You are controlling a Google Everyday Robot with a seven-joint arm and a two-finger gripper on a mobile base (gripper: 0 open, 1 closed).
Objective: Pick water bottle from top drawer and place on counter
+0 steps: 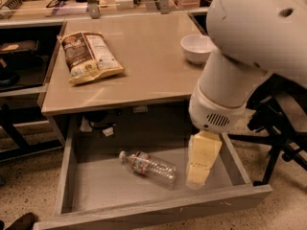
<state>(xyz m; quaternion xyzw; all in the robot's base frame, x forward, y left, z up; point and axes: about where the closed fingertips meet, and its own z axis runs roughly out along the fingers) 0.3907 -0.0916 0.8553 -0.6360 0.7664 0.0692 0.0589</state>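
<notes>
Gripper hangs low in the top drawer; whether it is spread or closed cannot be told. Water bottle lies flat just beside it, seemingly not touching, cap pointing away. You should centre across the bottle's body before closing.

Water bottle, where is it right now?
In the camera view, the bottle lies on its side in the open drawer, near the middle, cap pointing left; the gripper hangs just to its right.
</notes>
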